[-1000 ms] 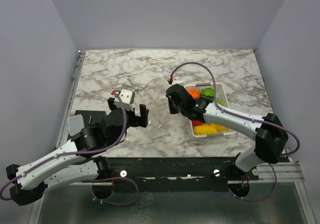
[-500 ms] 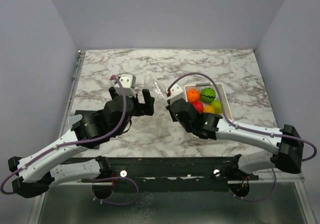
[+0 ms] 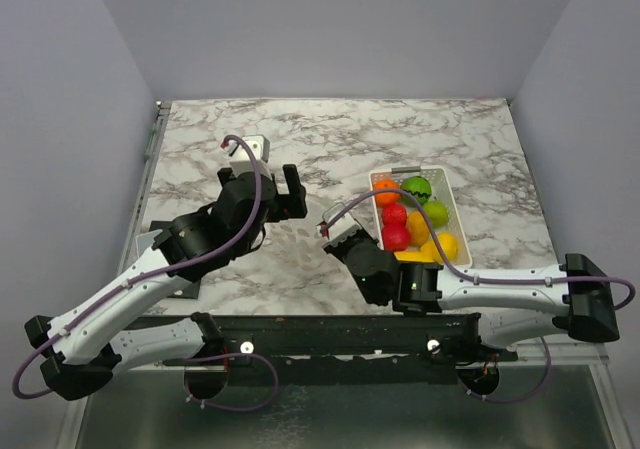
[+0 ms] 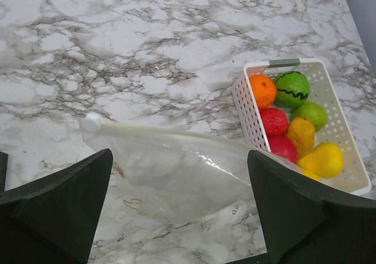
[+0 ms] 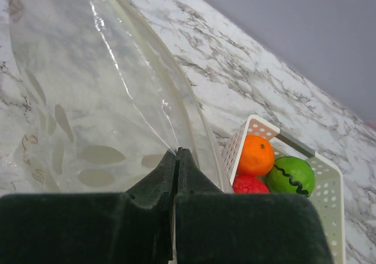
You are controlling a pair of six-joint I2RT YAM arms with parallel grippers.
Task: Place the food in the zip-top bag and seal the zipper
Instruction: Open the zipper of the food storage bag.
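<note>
Zip-top bag point(image 5: 106, 99) is pinched in my right hand point(image 5: 176, 158), whose fingers are clenched tight on a fold of its thin plastic. The rest of the bag spreads away from the fingertips over the marbled surface point(image 4: 147, 29). My left hand point(image 4: 179, 155) is released, its fingers spread wide. From its wrist the bag shows between them, touching neither. The bag is see-through and creased, with pale leaf-shaped marks. The zipper point(image 4: 170, 136) runs as a narrow whitish strip along its far edge, with a small white knob at one end.

Just beside the bag's other end stands a white perforated tray point(image 4: 247, 108). The food lies in it: an orange point(image 4: 262, 91), a dark-striped green ball point(image 4: 292, 89), a light green fruit point(image 4: 311, 115), two red ones point(image 4: 274, 122) and yellow ones point(image 4: 324, 159).
</note>
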